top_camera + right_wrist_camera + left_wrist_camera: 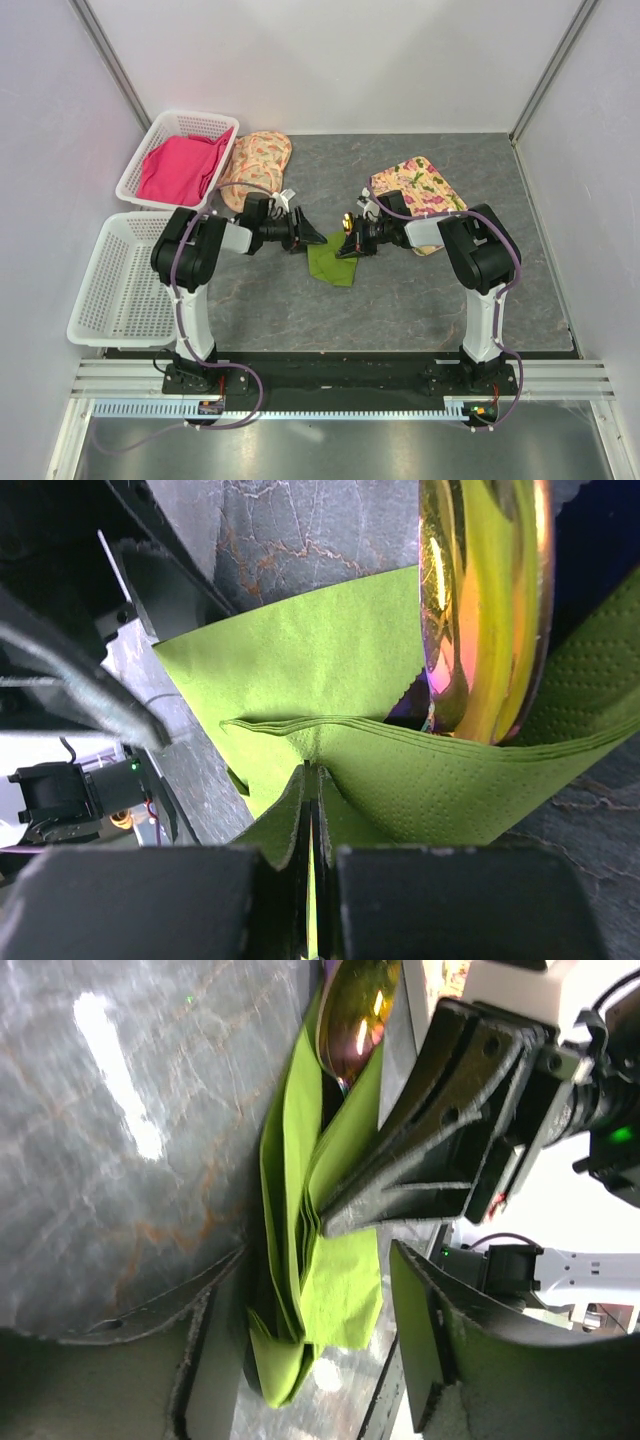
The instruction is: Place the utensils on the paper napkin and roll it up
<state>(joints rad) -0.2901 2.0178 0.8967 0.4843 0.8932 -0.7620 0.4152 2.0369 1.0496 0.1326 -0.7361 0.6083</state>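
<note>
Right claw (312, 852) is clenched on a fold of the lime-green paper napkin (300, 670) cradling the gold-ended utensil (485, 610); left claw (305, 1290) sits released, straddling the napkin.

site: robot lab test cell, not a home | my left arm (190, 262) and right arm (487, 262) bolted to aluminium rail (565, 378) | plain white panel walls (330, 60) boxing in grey stone-look table (400, 300) | purple cabling (247, 395) loose | white baskets (120, 290) staged at my left
</note>
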